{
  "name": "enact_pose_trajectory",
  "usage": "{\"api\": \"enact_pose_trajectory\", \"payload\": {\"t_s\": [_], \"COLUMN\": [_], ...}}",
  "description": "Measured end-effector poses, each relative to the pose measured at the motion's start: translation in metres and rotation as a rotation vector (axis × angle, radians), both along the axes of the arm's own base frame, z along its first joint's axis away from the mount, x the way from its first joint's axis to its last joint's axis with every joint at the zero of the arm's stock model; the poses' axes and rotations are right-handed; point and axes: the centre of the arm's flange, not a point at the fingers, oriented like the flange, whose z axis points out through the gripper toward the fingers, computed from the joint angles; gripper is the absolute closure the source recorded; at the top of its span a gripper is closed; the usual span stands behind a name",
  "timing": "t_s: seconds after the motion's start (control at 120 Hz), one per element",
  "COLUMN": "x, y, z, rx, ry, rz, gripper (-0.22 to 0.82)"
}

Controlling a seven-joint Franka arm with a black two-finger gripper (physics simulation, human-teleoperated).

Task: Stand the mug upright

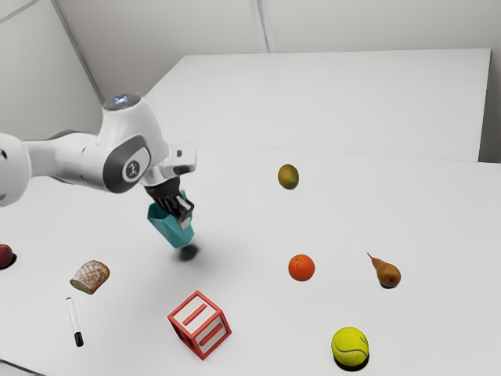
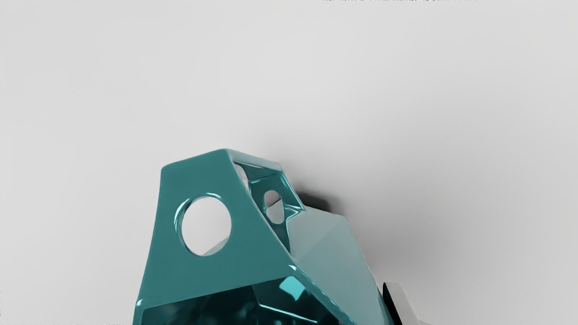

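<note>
The pale tabletop [image 1: 243,235] spread under the whole scene, and left of centre in the exterior view you had the teal mug [image 1: 167,226] tilted, its mouth toward the upper left, its base just above a dark shadow [image 1: 189,253]. Your gripper [image 1: 185,219] looked closed on it, the fingers parted only by what they pinched; how wide that was, you could not tell. The step in hand, by my reading, was levelling: you needed to turn the wrist slowly until the base faced squarely down, lower gently, and let go only once it sat flat, since an early release could tip it over
</note>
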Motion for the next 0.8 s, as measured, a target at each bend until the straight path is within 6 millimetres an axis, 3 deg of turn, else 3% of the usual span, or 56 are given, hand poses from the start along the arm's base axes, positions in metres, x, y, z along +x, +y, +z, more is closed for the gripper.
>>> {"api": "enact_pose_trajectory", "payload": {"t_s": [0.8], "x": [-0.005], "y": [-0.002], "z": [-0.042], "rx": [0.06], "ry": [0.013], "rz": [0.16], "gripper": [0.75]}}
